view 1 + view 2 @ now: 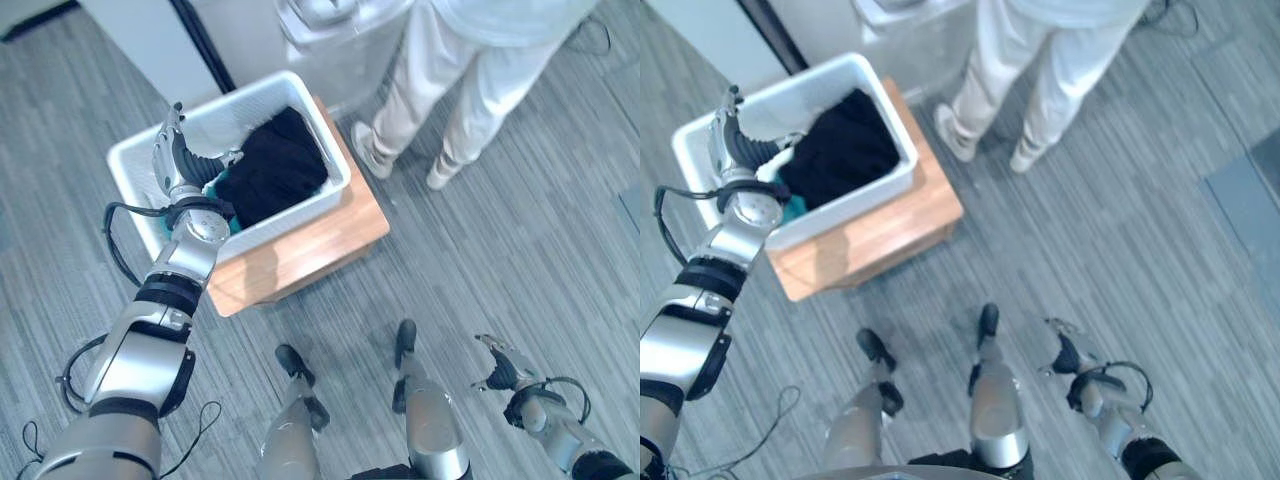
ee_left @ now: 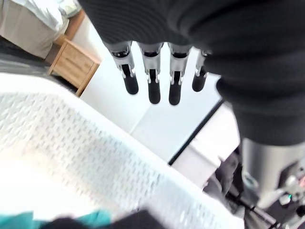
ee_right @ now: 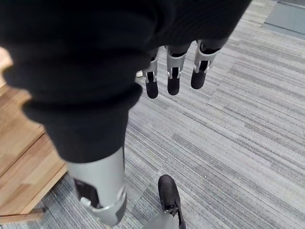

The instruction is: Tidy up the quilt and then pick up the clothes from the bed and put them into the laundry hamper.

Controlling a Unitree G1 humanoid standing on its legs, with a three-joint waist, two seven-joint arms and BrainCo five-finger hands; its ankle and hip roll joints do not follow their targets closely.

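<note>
Left hand [image 1: 172,158] over white laundry hamper [image 1: 140,150], fingers straight, empty; black clothes [image 1: 270,165] inside. Lift clear of rim. Right hand [image 1: 497,365] relaxed.

My two head eyes look steeply down from above, and both take in the white hamper [image 1: 135,155] on its wooden stand [image 1: 330,240], the grey floor [image 1: 500,250] and a person's legs [image 1: 1040,70] beyond. The camera on my left wrist looks along my left hand [image 2: 152,71] from very close, over the hamper's perforated wall. The one on my right wrist looks past my right hand [image 3: 174,71] down at the same floor and a corner of the stand.
</note>
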